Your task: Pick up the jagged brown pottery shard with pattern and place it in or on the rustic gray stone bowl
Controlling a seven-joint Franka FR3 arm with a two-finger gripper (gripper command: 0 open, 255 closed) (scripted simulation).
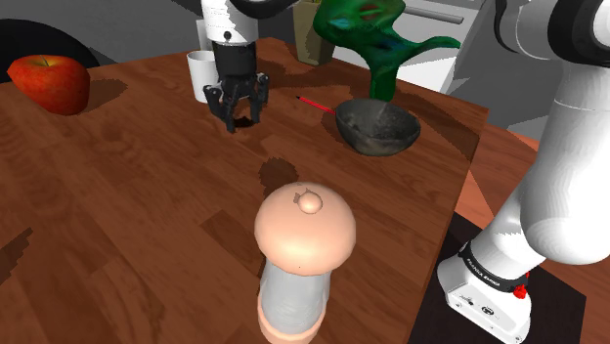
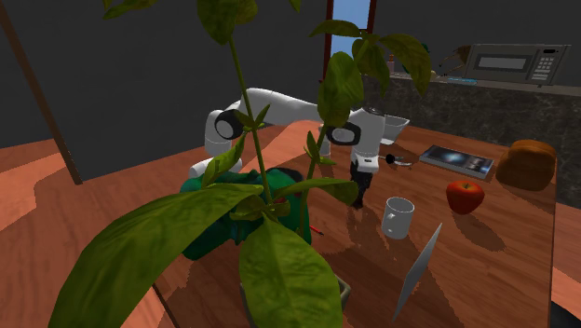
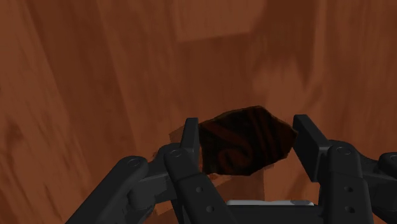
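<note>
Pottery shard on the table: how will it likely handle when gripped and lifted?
The pottery shard looks stiff and flat, so it should lift without bending. Its jagged, uneven outline may let it pivot or slip in a grip. Lying flat on the wooden table, it seems unlikely to roll.

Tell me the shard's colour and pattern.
The shard is nearly black with lighter reddish-brown curved bands; best in wrist view.

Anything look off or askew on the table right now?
Yes: a thin grey flat panel stands upright on the wooden table, beside the white mug in the second exterior view, with nothing visibly propping it. Nothing looks spilled. The brown shard lies flat on the wood.
</note>
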